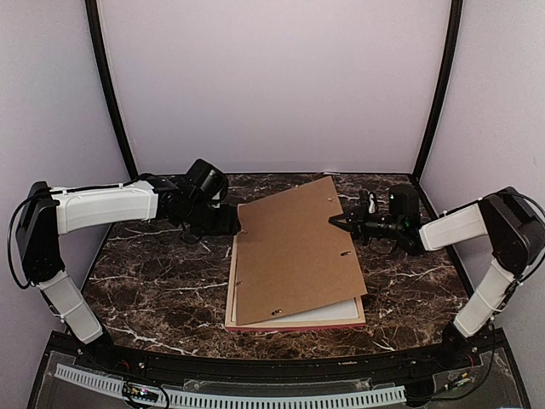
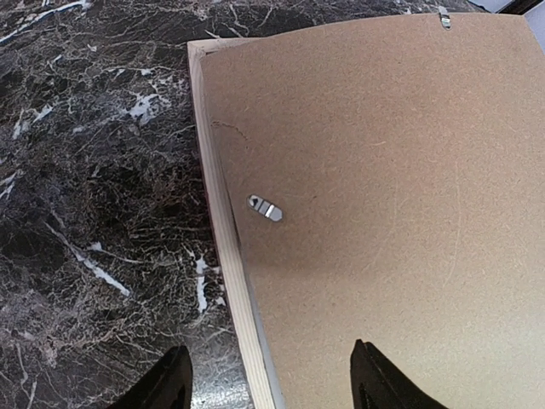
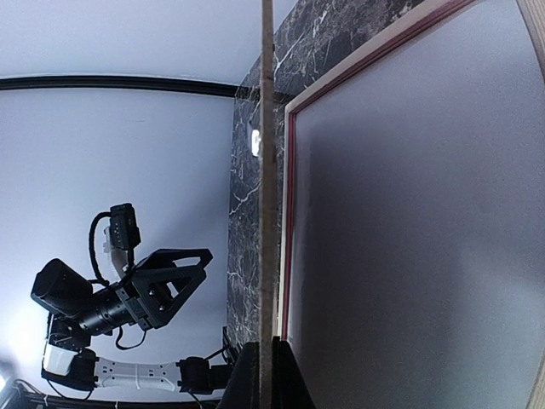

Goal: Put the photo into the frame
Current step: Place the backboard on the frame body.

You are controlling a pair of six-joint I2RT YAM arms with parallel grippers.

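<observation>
The light wood frame (image 1: 294,325) lies flat on the marble table. Inside it, a white sheet (image 1: 328,312) that looks like the photo's plain back shows along the near edge. The brown backing board (image 1: 294,251) covers most of both and sits skewed, its right side lifted. My right gripper (image 1: 335,221) is shut on the board's right edge (image 3: 267,170), above the frame rail (image 3: 286,239). My left gripper (image 1: 237,226) is open at the board's far left corner. Its fingers (image 2: 170,383) straddle the frame rail (image 2: 226,256) and the board's edge (image 2: 383,213), holding nothing.
Small metal tabs (image 2: 265,208) sit on the board's back. Dark marble table (image 1: 153,273) lies bare to the left and right of the frame. Grey walls and black corner posts (image 1: 111,94) close in the back.
</observation>
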